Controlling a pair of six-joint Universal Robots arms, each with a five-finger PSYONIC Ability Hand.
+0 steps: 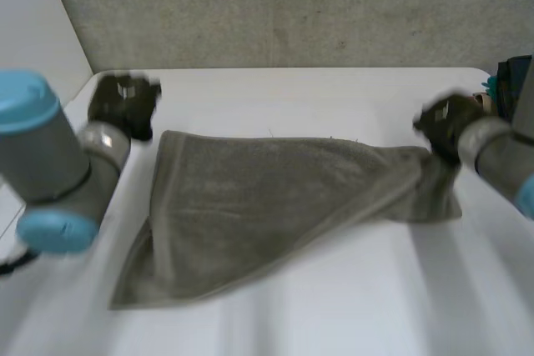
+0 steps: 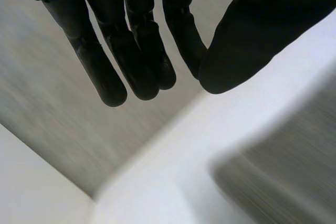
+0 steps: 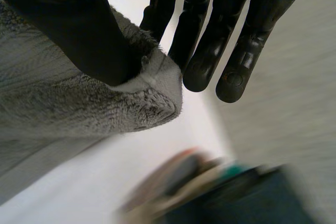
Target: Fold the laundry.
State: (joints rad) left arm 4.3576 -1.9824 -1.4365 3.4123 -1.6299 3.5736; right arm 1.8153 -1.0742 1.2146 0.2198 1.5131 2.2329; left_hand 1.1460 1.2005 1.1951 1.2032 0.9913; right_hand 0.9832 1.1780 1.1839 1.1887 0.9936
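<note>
Right, the grey-green towel [image 1: 275, 206] is spread across the middle of the white table [image 1: 334, 314], and it is far from flat. Its near left corner trails toward the front edge, while the right end is gathered up into a bunch.

That bunch is in the right hand [image 1: 442, 127], out at the towel's right corner. In the right wrist view the hand [image 3: 68, 24] has its thumb pressed down on the hemmed corner of the towel [image 3: 63, 108], pinching the plush cloth against the fingers [image 3: 210, 51], which run fairly straight past the hem. Beyond those fingertips lies a dark, teal-tinged object [image 3: 241, 192], too blurred to identify. It also sits at the table's far right edge in the head view [image 1: 513, 81].

Now the left hand [image 1: 123, 104]: it hangs just off the towel's far left corner, near it but apart. Its own wrist view shows the hand [image 2: 136, 51] with fingers straight and close together, thumb alongside, nothing between them. The towel [image 2: 294, 171] lies beside the thumb, on the table.
</note>
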